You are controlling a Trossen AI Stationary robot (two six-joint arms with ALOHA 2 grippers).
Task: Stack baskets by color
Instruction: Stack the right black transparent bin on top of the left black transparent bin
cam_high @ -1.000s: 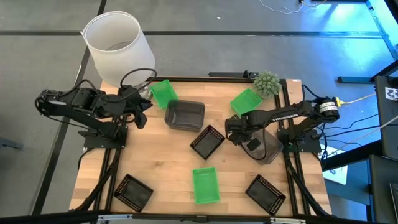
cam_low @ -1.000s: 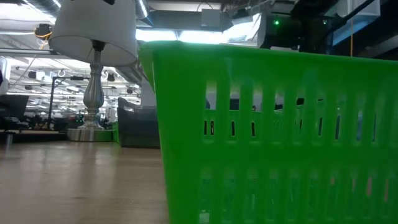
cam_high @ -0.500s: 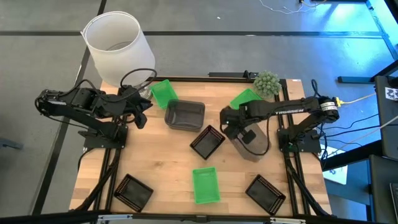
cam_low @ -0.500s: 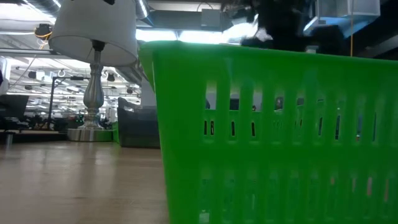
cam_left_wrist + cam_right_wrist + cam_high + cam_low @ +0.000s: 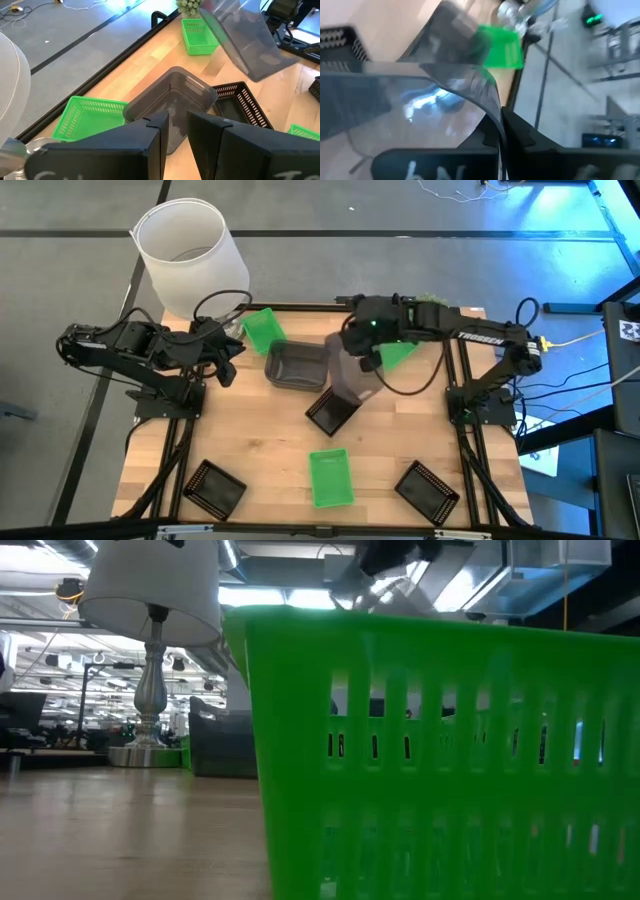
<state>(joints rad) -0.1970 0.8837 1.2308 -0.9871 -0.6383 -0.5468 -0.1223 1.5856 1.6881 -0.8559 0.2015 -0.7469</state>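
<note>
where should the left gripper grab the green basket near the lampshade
Pinch one long wall at its rim, coming straight down from above. The green basket sits upright and open-topped, with nothing inside; its thin perforated walls suit a two-finger pinch. The left gripper is just beside it.

Overhead, table-level and two wrist cameras share the table (image 5: 260, 440).

A lab or workshop hall. Wooden table (image 5: 260, 445) on a dark metal frame over grey concrete floor (image 5: 400, 270), loose cables (image 5: 575, 385), rows of ceiling lights (image 5: 40, 610) beyond.
</note>
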